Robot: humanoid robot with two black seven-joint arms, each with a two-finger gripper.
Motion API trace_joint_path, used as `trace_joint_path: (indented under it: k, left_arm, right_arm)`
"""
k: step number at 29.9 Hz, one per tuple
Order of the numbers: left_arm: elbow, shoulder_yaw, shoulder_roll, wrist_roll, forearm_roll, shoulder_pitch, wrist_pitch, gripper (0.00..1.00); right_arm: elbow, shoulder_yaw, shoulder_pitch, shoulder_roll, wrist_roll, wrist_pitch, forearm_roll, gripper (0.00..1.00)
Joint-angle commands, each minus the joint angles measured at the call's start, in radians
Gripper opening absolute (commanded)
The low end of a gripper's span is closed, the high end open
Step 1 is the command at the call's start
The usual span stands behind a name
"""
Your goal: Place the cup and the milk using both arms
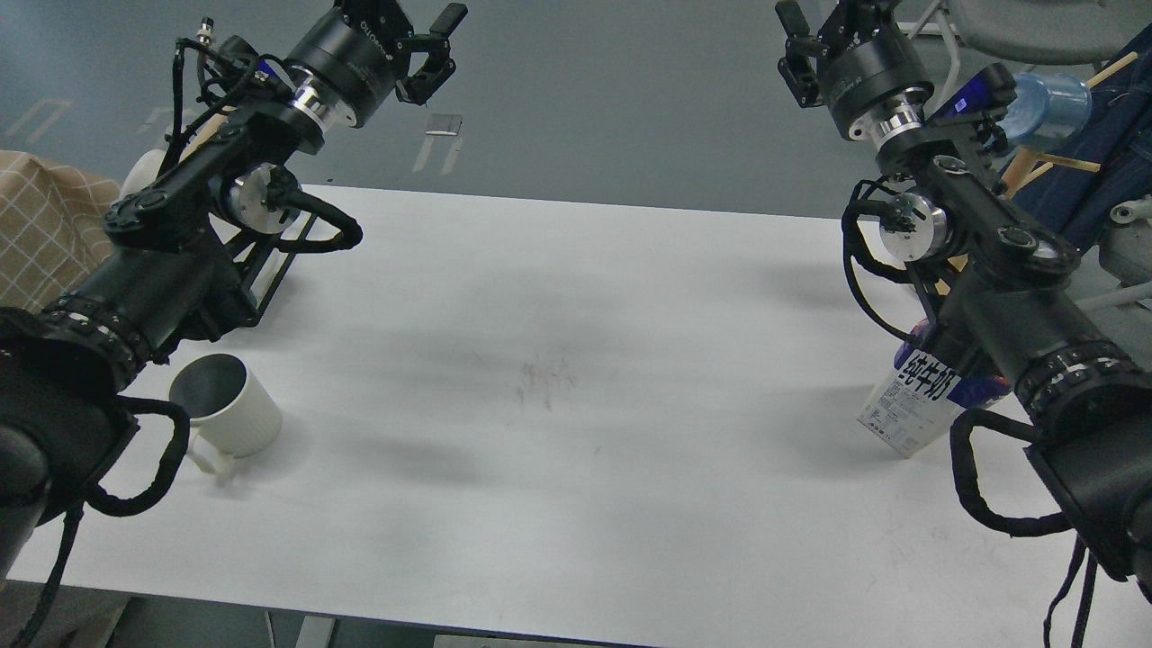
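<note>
The white ribbed cup (229,414) with a dark inside stands upright on the white table (576,405) at the front left, handle toward me, beside my left forearm. The milk carton (911,409), blue above and white below, stands tilted at the right edge, its top hidden behind my right forearm. My left gripper (412,31) is raised high beyond the table's far left edge, open and empty. My right gripper (823,27) is raised high at the far right, open and empty, partly cut off by the top edge. Both are far from the cup and the milk.
A translucent blue cup (1048,99) and a chair with dark blue cloth (1089,180) are off the table at the right. A checked beige cloth (45,234) and a black frame (270,261) are at the far left.
</note>
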Motion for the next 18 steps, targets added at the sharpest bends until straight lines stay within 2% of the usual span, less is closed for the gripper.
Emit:
trace_joint_path:
  k: [1,8,13,15,18]
  left_arm:
    - [-0.015,0.002,0.003,0.0,0.0,-0.001,0.0,0.98]
    - [-0.041,0.003,0.019,0.002,0.003,0.001,0.0,0.98]
    - [-0.044,0.005,0.038,0.025,0.015,0.001,0.0,0.98]
    - [-0.085,0.052,0.08,0.045,0.017,0.001,0.0,0.98]
    - [-0.164,0.13,0.146,0.048,0.02,0.001,0.0,0.98]
  right_arm:
    - [0.0,0.001,-0.001,0.0,0.0,0.0,0.0,1.0]
    - [0.0,0.001,-0.002,0.0,0.0,0.0,0.0,1.0]
    - [0.0,-0.001,-0.002,0.0,0.0,0.0,0.0,1.0]
    - [0.0,-0.001,-0.002,0.0,0.0,0.0,0.0,1.0]
    - [0.0,-0.002,-0.003,0.0,0.0,0.001,0.0,1.0]
